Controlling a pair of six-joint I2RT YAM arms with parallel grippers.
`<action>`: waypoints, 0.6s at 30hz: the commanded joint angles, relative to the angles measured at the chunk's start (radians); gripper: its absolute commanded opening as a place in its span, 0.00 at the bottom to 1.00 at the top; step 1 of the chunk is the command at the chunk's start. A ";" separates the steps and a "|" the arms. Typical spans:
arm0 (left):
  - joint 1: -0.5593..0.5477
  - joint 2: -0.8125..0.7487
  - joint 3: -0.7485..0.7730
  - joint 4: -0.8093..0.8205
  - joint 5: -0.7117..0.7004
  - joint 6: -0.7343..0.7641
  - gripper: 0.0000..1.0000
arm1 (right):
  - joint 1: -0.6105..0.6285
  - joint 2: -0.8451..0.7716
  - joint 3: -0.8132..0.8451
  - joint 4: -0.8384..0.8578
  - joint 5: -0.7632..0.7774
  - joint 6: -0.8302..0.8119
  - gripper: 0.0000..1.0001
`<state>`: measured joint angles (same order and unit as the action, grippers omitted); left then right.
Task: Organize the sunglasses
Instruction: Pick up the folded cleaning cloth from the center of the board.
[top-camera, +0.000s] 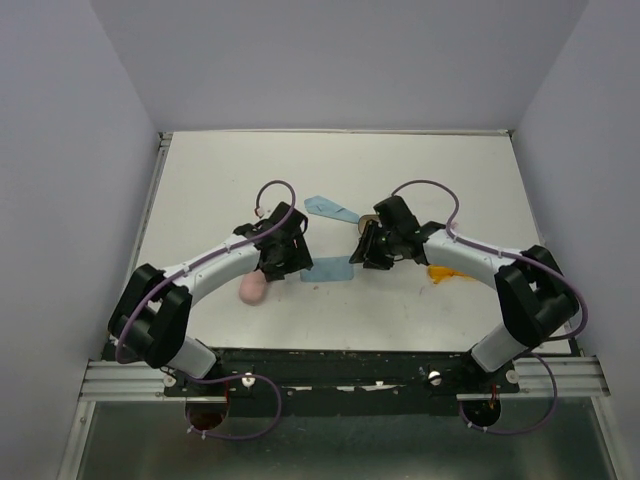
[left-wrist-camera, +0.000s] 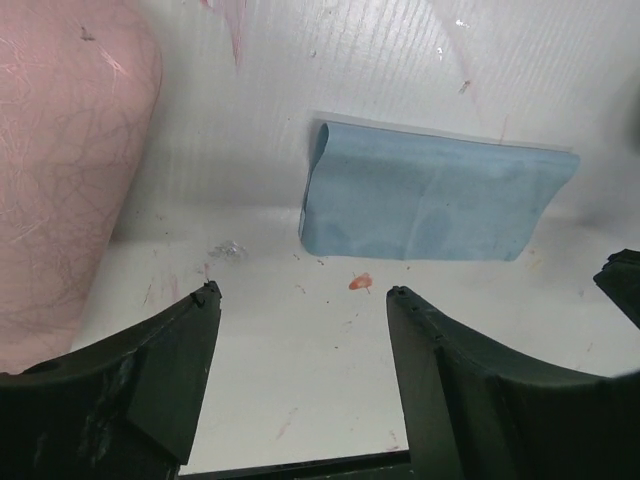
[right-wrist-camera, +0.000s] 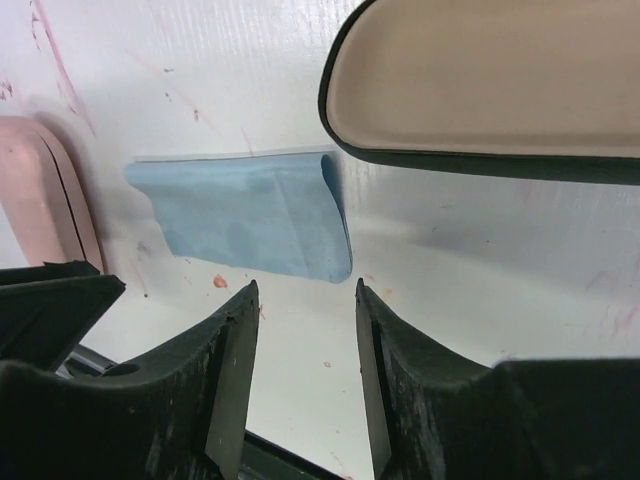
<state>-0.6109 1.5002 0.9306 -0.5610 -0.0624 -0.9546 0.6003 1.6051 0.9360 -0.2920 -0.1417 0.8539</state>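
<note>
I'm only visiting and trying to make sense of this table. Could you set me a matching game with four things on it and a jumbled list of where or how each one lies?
Things:
1. pink case
2. folded blue cloth
3. orange sunglasses
4. black case

Descriptions:
A. lies open, its pale lining showing
B. lies between the left gripper and the right gripper
C. rightmost of the four
D. leftmost of the four

Pairs: 1-D, 2-B, 3-C, 4-A
</note>
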 joint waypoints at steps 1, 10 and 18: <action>-0.001 -0.020 0.016 -0.002 -0.039 0.028 0.78 | -0.002 -0.008 0.017 -0.015 0.031 -0.088 0.52; 0.000 0.081 0.069 0.026 -0.030 0.111 0.70 | 0.038 0.093 0.110 -0.074 0.123 -0.174 0.52; 0.002 0.167 0.105 0.039 -0.024 0.135 0.59 | 0.050 0.128 0.126 -0.110 0.189 -0.173 0.51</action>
<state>-0.6106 1.6192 0.9962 -0.5400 -0.0784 -0.8516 0.6464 1.7130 1.0466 -0.3588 -0.0093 0.6987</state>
